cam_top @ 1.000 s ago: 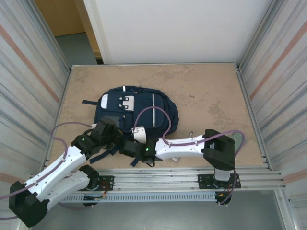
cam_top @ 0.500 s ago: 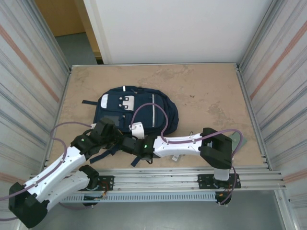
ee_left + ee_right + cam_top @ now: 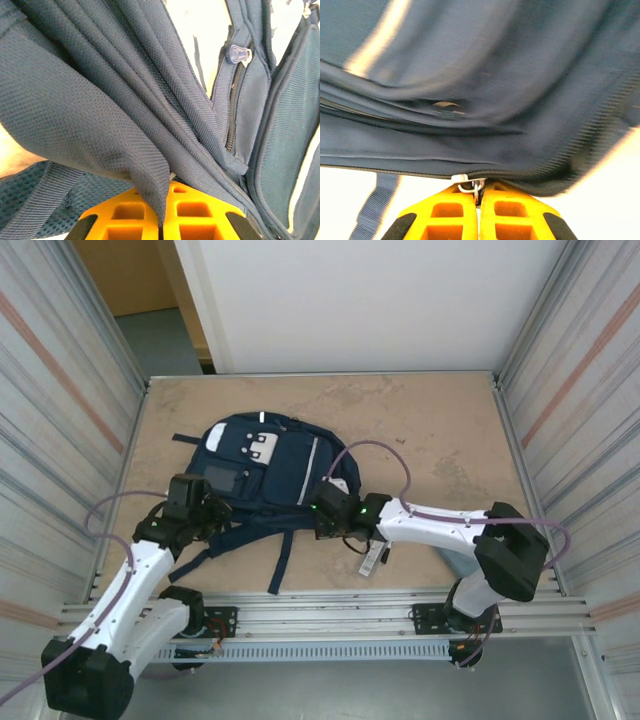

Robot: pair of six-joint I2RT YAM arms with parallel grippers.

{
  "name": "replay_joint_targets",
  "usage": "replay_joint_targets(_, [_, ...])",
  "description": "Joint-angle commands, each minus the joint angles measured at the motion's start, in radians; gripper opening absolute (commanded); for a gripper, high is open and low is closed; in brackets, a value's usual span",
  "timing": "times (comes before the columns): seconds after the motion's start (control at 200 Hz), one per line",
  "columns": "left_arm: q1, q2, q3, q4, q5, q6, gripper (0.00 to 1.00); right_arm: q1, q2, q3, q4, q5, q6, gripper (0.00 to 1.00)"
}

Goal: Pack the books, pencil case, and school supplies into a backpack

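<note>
Sandy, scuffed tabletop (image 3: 440, 430) runs between 2 ribbed metal walls, and the navy backpack (image 3: 268, 468) lies flat on its left half, top toward the right wall. At the bag's near-left corner the left gripper (image 3: 164, 200) has its orange fingers pressed together on a fold of fabric; I'd guess that anchors the bag. The right gripper (image 3: 479, 192) pinches the metal zipper pull (image 3: 469, 183) at the near-right edge, likely so the zip can be run against that hold. Dark straps (image 3: 280, 555) trail toward the near rail. Right of the bag, bare table leaves plenty of room; the left wall sits near.
</note>
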Motion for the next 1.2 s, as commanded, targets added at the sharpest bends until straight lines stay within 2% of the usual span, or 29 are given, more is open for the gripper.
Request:
replay_joint_targets(0.0, [0.068,0.026,0.031,0.039,-0.001,0.165,0.00,-0.067,-0.078,-0.057,-0.123,-0.037,-0.083,0.00])
replay_joint_targets(0.095, [0.090,0.072,0.069,0.038,0.001,0.211,0.00,-0.113,-0.110,-0.071,-0.124,-0.086,-0.148,0.00])
replay_joint_targets(0.261, [0.110,0.180,0.137,0.075,-0.006,0.328,0.00,-0.139,-0.139,-0.072,-0.112,-0.168,-0.253,0.00])
replay_joint_targets(0.431, [0.110,0.332,0.236,0.114,0.021,0.341,0.00,-0.144,-0.122,-0.039,-0.076,-0.396,-0.347,0.00])
replay_joint_targets(0.471, [0.111,0.371,0.264,0.133,0.017,0.358,0.11,-0.134,-0.118,-0.040,-0.035,-0.435,-0.354,0.00])
replay_joint_targets(0.536, [0.113,0.442,0.321,0.133,0.022,0.383,0.48,-0.110,-0.100,-0.030,0.028,-0.455,-0.357,0.00])
replay_joint_targets(0.556, [0.113,0.462,0.344,0.122,0.032,0.389,0.55,-0.103,-0.090,-0.021,0.042,-0.455,-0.356,0.00])
replay_joint_targets(0.671, [0.110,0.529,0.450,-0.012,0.173,0.350,0.60,-0.086,-0.006,0.053,0.084,-0.450,-0.303,0.00])
replay_joint_targets(0.717, [0.105,0.511,0.435,-0.032,0.249,0.329,0.61,-0.080,0.020,0.070,0.116,-0.455,-0.282,0.00])
replay_joint_targets(0.762, [0.096,0.466,0.383,-0.035,0.269,0.288,0.62,-0.068,0.035,0.076,0.158,-0.458,-0.267,0.00])
replay_joint_targets(0.872, [0.046,0.265,0.208,-0.036,0.214,0.144,0.65,-0.036,0.069,0.105,0.211,-0.438,-0.246,0.00])
replay_joint_targets(1.032, [-0.113,-0.035,0.004,-0.022,0.119,-0.073,0.75,0.003,0.134,0.153,0.218,-0.473,-0.230,0.00])
replay_joint_targets(1.112, [-0.192,-0.119,-0.067,0.039,0.113,-0.146,0.78,0.023,0.153,0.163,0.225,-0.493,-0.225,0.00])
replay_joint_targets(1.193, [-0.228,-0.148,-0.111,0.072,0.099,-0.195,0.78,0.036,0.163,0.160,0.258,-0.508,-0.219,0.00])
